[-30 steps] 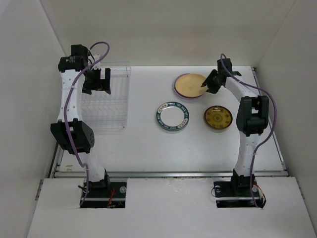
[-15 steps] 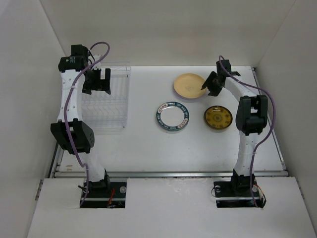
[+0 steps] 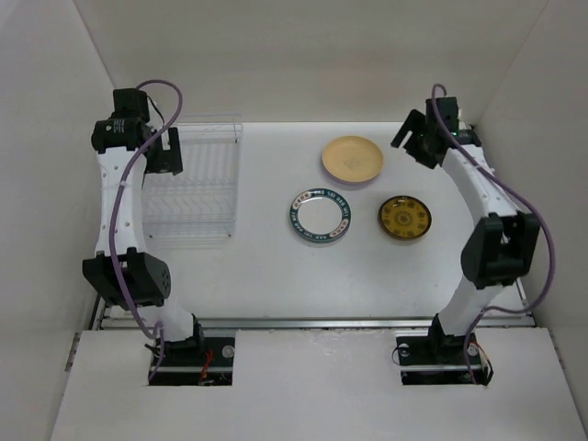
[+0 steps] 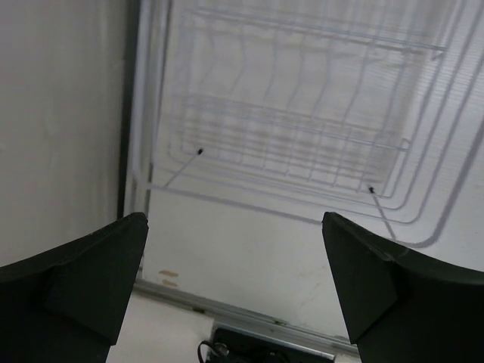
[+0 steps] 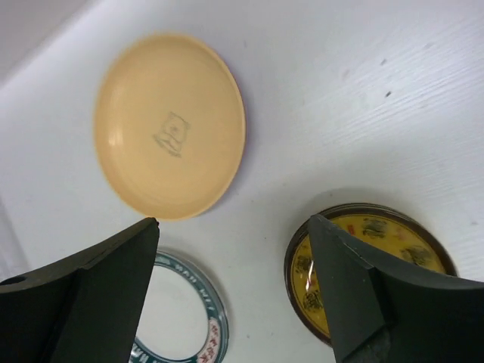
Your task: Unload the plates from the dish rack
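The dish rack (image 3: pixel 195 179), of thin white wire, stands at the left with no plates in its slots; it fills the top of the left wrist view (image 4: pixel 302 113). Three plates lie flat on the table. The tan plate (image 3: pixel 352 158) (image 5: pixel 170 125) is farthest back. The white plate with a teal rim (image 3: pixel 321 217) (image 5: pixel 181 310) lies in the middle. The mustard-yellow plate (image 3: pixel 405 219) (image 5: pixel 378 227) is on the right. My right gripper (image 3: pixel 418 142) (image 5: pixel 234 219) hangs open above the plates, holding nothing. My left gripper (image 3: pixel 163 152) (image 4: pixel 233 223) is open over the rack's left side.
White walls close the table in at the left, back and right. A metal rail (image 3: pixel 312 322) runs along the table's near edge, with both arm bases in front of it.
My right gripper opened and let go of the tan plate, which now lies flat. The right arm rose and swung right. My left gripper moved left over the rack.
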Robot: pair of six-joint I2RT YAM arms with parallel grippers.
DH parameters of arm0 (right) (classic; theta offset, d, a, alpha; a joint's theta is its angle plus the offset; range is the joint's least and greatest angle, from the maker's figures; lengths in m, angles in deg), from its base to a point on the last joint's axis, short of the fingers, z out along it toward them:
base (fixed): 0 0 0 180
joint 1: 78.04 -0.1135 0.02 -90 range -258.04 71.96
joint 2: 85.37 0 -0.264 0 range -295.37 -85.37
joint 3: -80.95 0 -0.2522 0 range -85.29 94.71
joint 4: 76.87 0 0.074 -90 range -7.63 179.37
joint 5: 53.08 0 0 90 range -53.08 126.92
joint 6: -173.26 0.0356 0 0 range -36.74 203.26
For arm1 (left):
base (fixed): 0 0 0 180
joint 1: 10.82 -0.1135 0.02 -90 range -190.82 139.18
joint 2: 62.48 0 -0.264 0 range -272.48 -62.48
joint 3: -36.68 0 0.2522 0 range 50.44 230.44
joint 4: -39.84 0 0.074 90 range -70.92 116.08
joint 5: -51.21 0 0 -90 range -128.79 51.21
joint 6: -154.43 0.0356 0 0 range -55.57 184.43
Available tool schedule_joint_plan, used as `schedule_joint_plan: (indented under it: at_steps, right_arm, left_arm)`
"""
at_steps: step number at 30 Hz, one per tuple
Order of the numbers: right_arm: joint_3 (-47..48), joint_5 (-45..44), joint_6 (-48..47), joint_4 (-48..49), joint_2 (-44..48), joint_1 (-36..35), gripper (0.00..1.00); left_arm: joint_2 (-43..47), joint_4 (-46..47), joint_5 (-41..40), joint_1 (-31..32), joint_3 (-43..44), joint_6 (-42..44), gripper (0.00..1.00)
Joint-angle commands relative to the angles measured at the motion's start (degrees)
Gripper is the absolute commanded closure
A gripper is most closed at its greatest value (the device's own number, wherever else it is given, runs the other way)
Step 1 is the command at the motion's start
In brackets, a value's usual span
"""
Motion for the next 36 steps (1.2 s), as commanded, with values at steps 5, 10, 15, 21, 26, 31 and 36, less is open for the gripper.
schedule_joint_plan:
  at_steps: [5,10,15,21,26,31,36]
  right_arm:
    - [2.36,-22.64,-3.94,-12.78,18.99,-0.30,0.05]
    - [-4.04,-26.44,-3.42,-13.52,33.06,-0.30,0.03]
    - [-10.81,-23.72,-4.91,-10.87,49.57,-0.30,0.00]
    - [-12.67,-21.78,-7.98,-10.96,61.37,-0.30,0.00]
    - [-12.67,-22.31,-9.04,-13.59,69.80,-0.30,0.00]
    - [-13.20,-21.78,-9.57,-15.62,75.26,-0.30,0.00]
    - [-13.03,-20.11,-9.57,-18.95,79.40,-0.30,0.00]
  left_arm:
    - [13.12,8.17,-23.18,-0.62,-12.86,-7.60,0.00]
    - [19.99,13.08,-28.79,-0.62,-20.09,-8.31,0.00]
    - [24.65,14.41,-31.45,-0.62,-25.00,-9.45,0.00]
    - [31.25,16.52,-27.59,-0.62,-30.46,-9.45,0.00]
    - [34.58,17.05,-27.58,-0.62,-32.57,-9.45,0.00]
    - [36.97,17.67,-24.78,-0.62,-35.22,-9.98,0.00]
    - [38.81,17.67,-22.67,-0.62,-36.45,-10.51,0.00]
